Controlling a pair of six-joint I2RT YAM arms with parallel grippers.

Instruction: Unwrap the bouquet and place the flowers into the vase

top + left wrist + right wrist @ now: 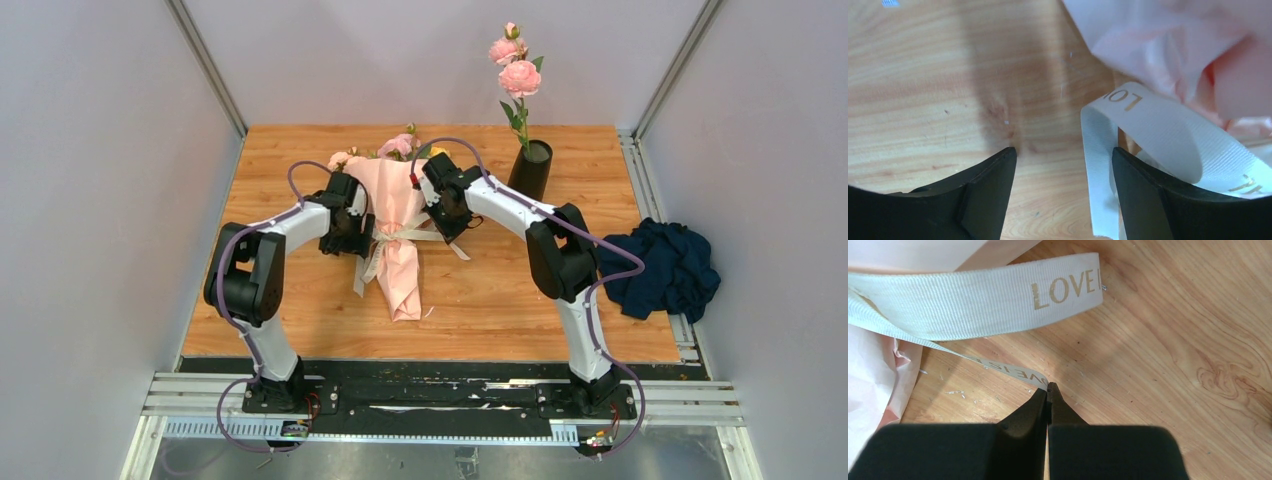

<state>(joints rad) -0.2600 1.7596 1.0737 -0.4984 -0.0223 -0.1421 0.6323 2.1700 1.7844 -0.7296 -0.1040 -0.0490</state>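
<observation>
The bouquet [398, 215] lies flat on the tabletop [520, 310], wrapped, with its ribbon [973, 305] not yet untied. The right pincer [1048, 390], at the bouquet's right side, is clenched on the end of one ribbon tail, I think to pull the bow loose. The left pincer [1063, 152], at the bouquet's left side, is released with a ribbon tail between its jaws, probably to take the opposite end. The vase [530, 172] stands behind the bouquet, to its right.
</observation>
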